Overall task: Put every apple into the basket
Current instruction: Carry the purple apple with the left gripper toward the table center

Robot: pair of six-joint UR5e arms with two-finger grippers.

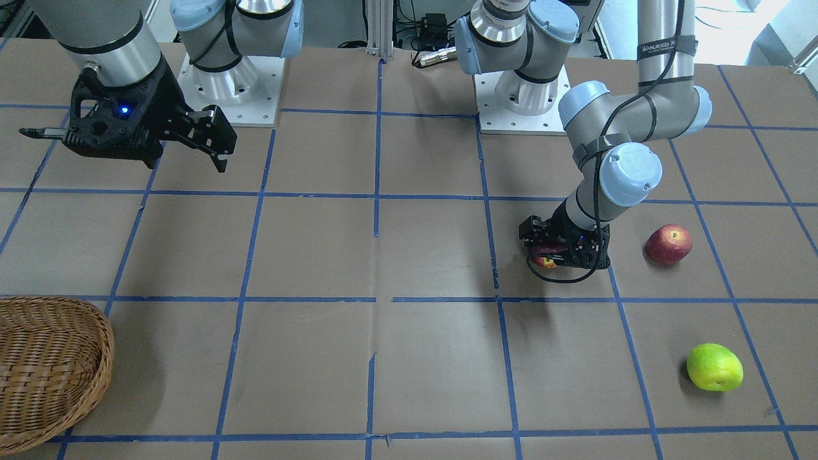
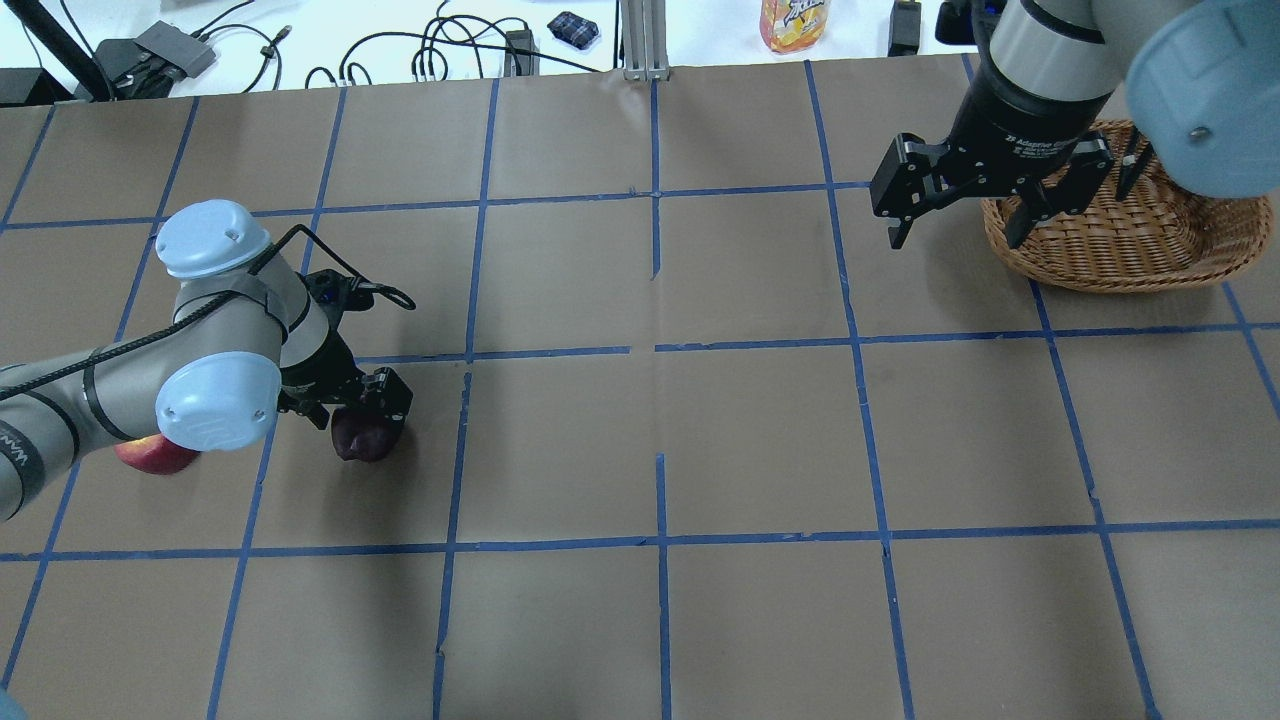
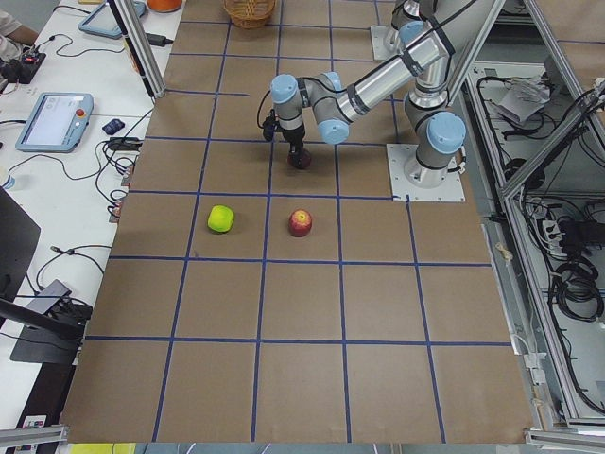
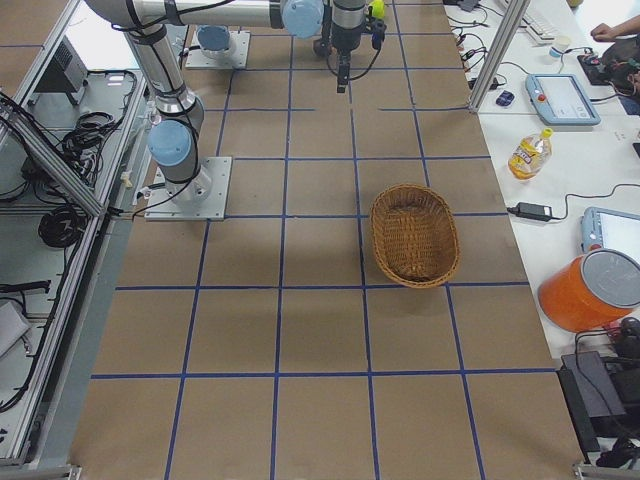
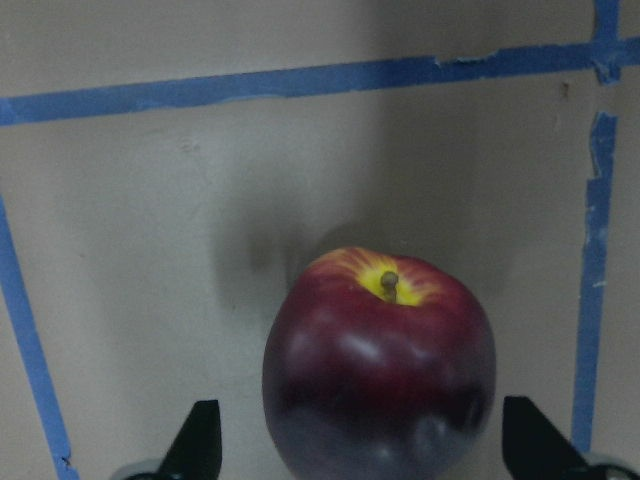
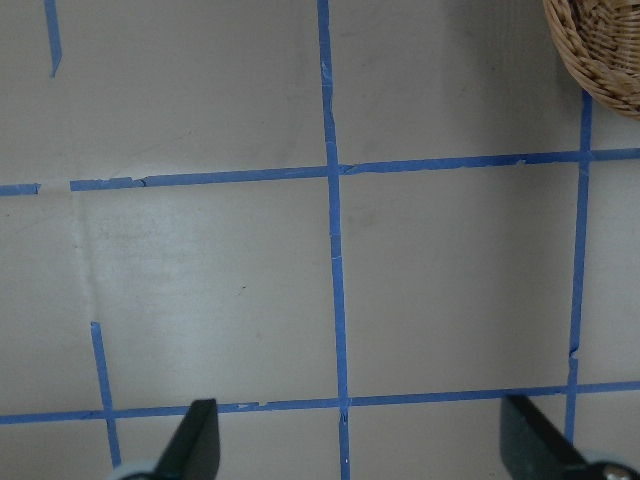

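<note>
The dark maroon apple (image 5: 380,370) with a yellow stem spot sits on the table between the fingers (image 5: 200,440) of my left gripper (image 1: 551,254). The jaws stand apart on both sides of it, open. It also shows in the overhead view (image 2: 362,440). The brighter red apple (image 1: 668,244) lies just beyond my left arm, partly hidden under the elbow in the overhead view (image 2: 150,458). The yellow-green apple (image 1: 714,367) lies further out, hidden under my left arm in the overhead view. My right gripper (image 2: 955,235) hangs open and empty beside the wicker basket (image 2: 1130,240), which holds no apples.
The brown table (image 2: 660,420) carries a blue tape grid. The basket's rim shows at the top right of the right wrist view (image 6: 600,50). Cables, a juice bottle (image 2: 795,22) and tablets lie past the table's far edge.
</note>
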